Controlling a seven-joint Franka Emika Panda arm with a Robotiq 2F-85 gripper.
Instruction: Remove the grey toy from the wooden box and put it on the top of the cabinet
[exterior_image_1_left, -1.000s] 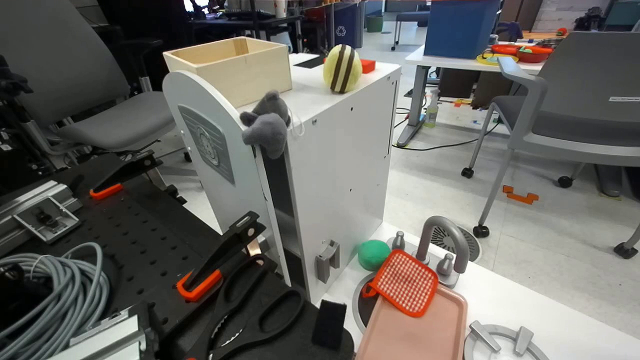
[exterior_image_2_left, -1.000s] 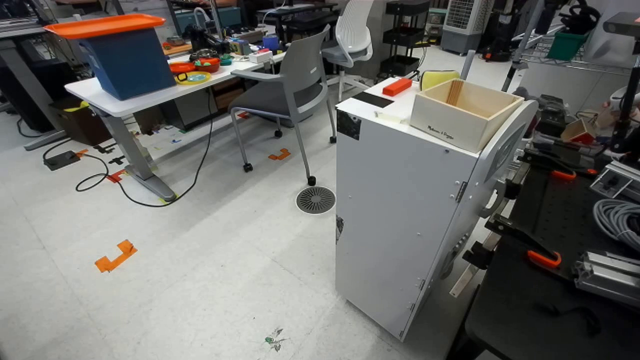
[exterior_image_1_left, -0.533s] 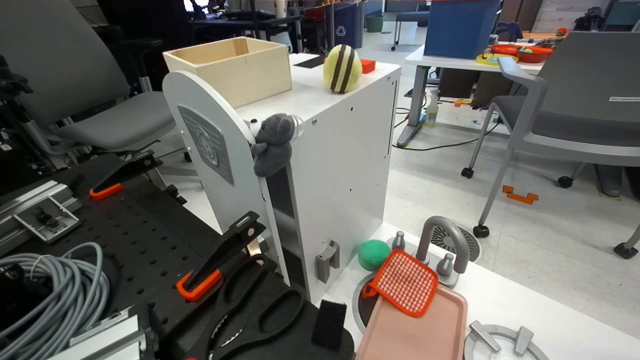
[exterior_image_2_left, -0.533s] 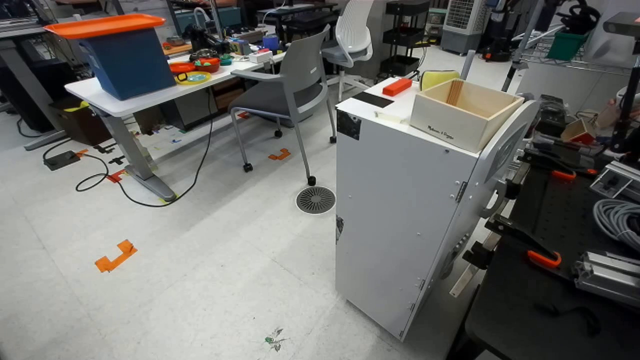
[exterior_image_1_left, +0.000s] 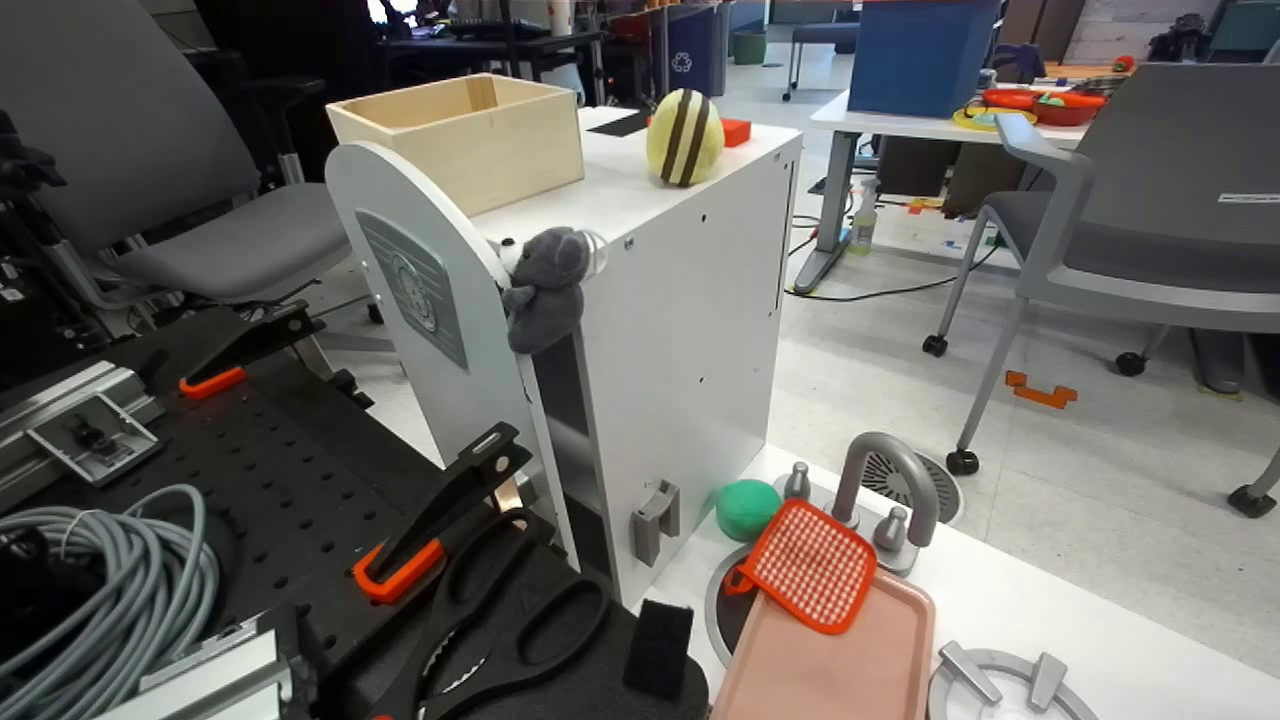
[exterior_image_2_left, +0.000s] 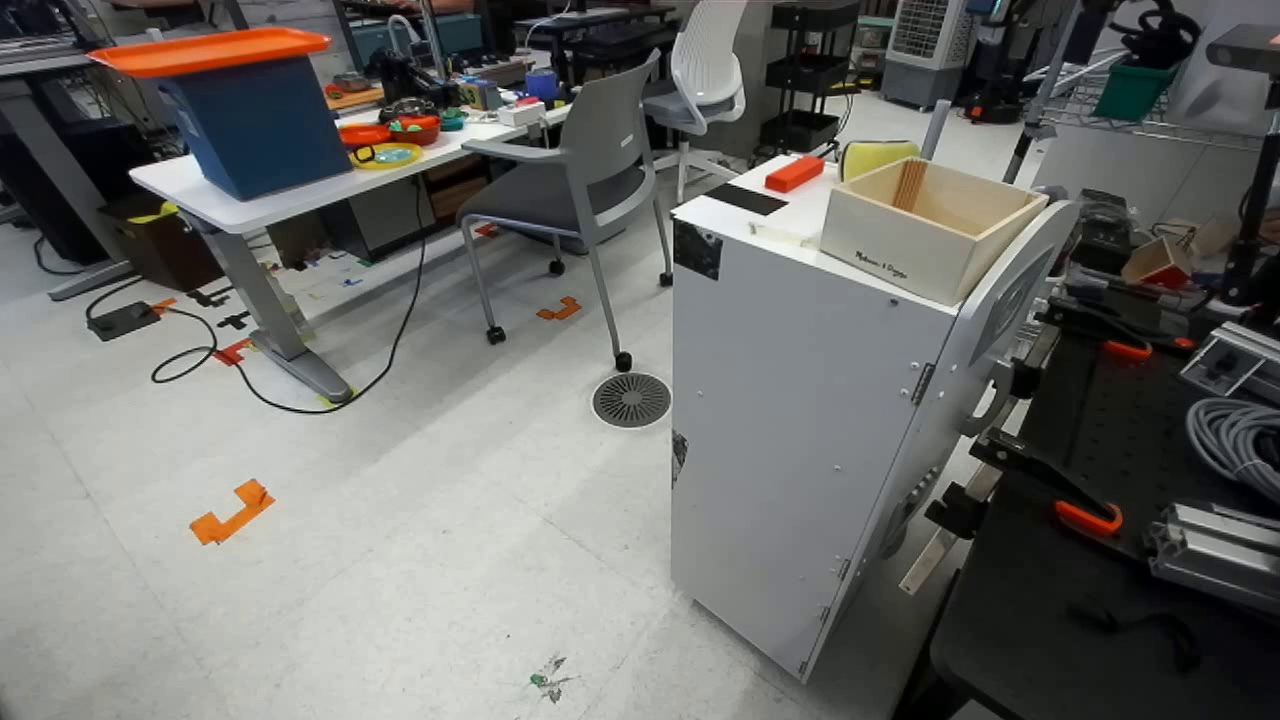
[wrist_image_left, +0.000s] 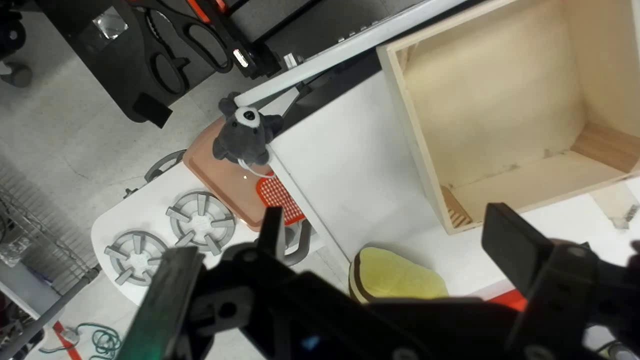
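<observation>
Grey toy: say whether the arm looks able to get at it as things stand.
Probably yes: the fingers stand open and, in the wrist view, nothing covers the grey toy; the cabinet beside it could crowd the grip.

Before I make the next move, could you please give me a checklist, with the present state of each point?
1. Gripper open, holding nothing: ok.
2. Grey toy out of the wooden box: ok.
3. Grey toy on top of the cabinet: not ok, it hangs at a corner.
4. Gripper lined up with the toy: not ok, the toy is off to one side in the wrist view.
5. Grey toy secure against falling: cannot tell.
</observation>
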